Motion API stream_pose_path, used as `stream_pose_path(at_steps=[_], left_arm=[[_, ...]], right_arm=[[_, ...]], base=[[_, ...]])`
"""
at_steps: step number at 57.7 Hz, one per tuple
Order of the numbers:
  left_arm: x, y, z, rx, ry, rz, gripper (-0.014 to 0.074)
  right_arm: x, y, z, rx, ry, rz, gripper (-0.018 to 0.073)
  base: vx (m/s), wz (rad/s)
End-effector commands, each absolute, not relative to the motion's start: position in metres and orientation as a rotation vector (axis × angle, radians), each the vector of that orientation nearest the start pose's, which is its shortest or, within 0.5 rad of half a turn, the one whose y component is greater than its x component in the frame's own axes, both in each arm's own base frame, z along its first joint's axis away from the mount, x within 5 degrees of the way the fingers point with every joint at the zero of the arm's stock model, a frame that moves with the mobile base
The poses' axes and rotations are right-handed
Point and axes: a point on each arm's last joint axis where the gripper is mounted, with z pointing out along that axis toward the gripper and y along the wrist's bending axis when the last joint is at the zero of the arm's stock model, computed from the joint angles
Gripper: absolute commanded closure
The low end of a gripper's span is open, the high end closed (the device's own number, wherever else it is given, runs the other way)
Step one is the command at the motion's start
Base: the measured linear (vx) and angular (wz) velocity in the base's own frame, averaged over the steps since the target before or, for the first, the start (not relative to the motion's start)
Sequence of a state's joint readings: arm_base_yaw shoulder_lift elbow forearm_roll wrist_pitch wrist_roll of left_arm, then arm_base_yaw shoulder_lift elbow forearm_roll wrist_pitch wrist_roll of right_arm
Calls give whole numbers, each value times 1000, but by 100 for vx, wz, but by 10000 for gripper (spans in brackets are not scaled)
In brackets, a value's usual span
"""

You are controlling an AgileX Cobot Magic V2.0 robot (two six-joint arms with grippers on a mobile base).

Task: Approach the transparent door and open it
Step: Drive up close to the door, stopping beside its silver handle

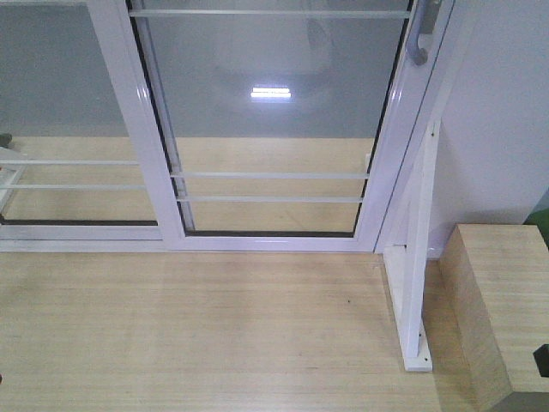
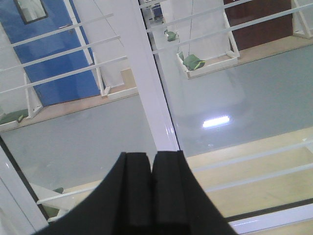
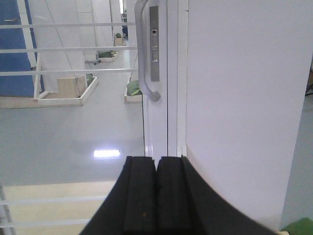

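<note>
Past the transparent door point(image 1: 274, 129), from the left wrist: a low white tray point(image 2: 210, 67) holding a green lump point(image 2: 193, 61). From the right wrist, also past the door: another low white tray point(image 3: 58, 102) with a tan box point(image 3: 71, 85) inside.

Door itself right ahead in the front view, its right edge next to the white wall point(image 3: 244, 98). Clear smooth glass, shiny white metal frame, thin white bars across. Curved grey handle point(image 3: 143, 58) on the door's right edge, long and smooth.

Left of the door, a second glass panel point(image 1: 51, 86). Below the door, pale wood floor point(image 1: 189, 326) with fine lines. Right of the door, a chunky wooden block point(image 1: 502, 300).

Left gripper point(image 2: 151, 161): black pads pressed together, holding nothing. Right gripper point(image 3: 156, 164): pads together too, empty, below the handle and not touching it.
</note>
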State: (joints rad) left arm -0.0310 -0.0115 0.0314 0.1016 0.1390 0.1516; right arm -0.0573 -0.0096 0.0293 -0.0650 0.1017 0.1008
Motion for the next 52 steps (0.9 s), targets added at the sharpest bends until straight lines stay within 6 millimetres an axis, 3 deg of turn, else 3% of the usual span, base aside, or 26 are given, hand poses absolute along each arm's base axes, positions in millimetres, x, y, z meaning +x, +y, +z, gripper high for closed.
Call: stream_pose_path(at_steps=[1, 52], left_arm=[[57, -1, 192, 219, 1569, 174, 602], [57, -1, 192, 219, 1569, 174, 602]], right_arm=[[56, -4, 201, 63, 1510, -33, 568], [56, -4, 201, 63, 1510, -33, 568]], base=[[34, -8], [22, -2]])
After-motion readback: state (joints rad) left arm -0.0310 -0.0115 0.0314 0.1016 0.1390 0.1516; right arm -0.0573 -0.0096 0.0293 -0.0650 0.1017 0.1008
